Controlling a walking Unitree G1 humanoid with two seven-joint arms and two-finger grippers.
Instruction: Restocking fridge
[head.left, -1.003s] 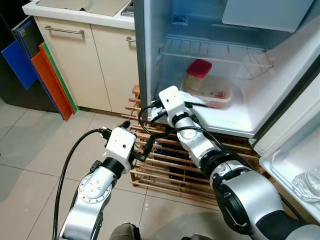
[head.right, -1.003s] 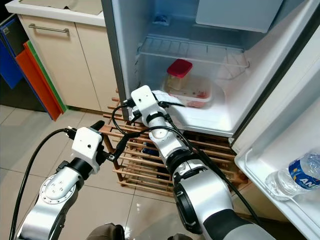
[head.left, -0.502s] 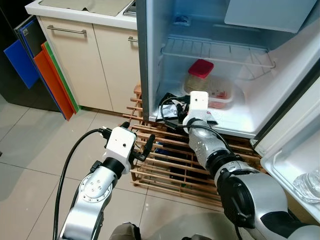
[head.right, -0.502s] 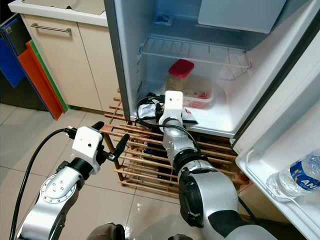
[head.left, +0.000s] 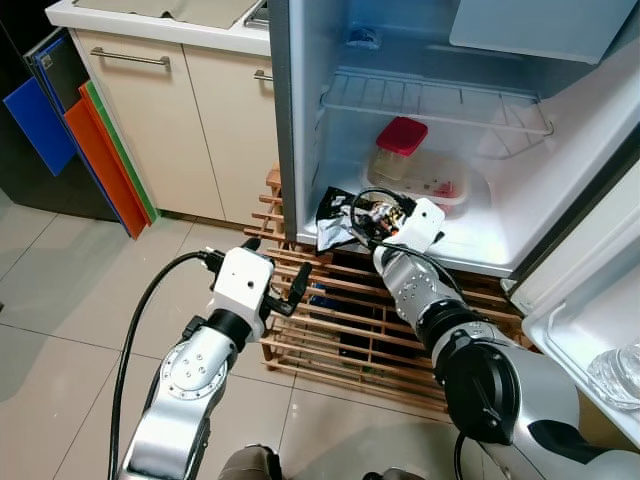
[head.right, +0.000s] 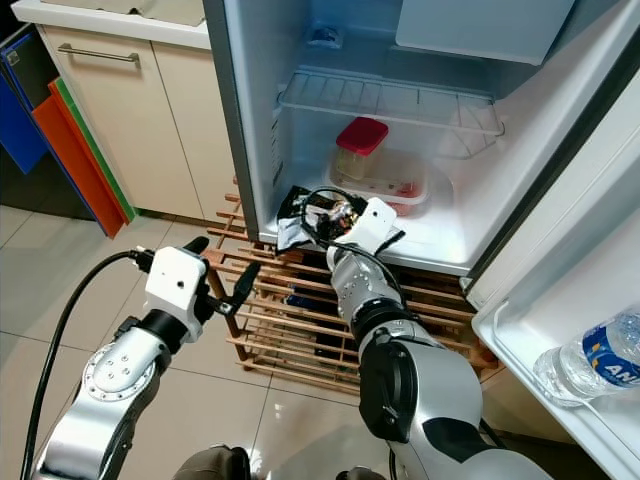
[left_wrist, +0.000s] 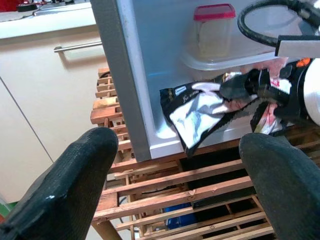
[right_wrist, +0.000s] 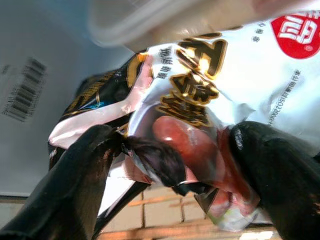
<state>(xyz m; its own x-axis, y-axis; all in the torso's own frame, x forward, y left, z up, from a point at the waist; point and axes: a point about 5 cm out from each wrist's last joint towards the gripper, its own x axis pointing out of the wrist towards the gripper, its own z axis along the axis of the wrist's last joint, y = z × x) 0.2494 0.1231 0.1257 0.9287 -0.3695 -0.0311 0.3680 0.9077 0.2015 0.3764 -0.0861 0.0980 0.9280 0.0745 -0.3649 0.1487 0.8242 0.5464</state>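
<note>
At frame centre the right pincer (head.left: 362, 217) is open at a snack packet (head.left: 335, 214) at the open fridge's (head.left: 300, 120) lower edge. A red-lidded jar (head.left: 397, 148) and clear tray (head.left: 450, 192) sit just behind. The left pincer (head.left: 290, 290) hangs open over the wooden rack (head.left: 340, 320).

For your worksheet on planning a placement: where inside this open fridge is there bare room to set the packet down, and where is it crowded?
Free: the wire shelf, and the fridge floor right of the clear tray. Crowded: the tray with the red-lidded jar, and the front-left edge, where the right gripper is open at the snack packet.
</note>
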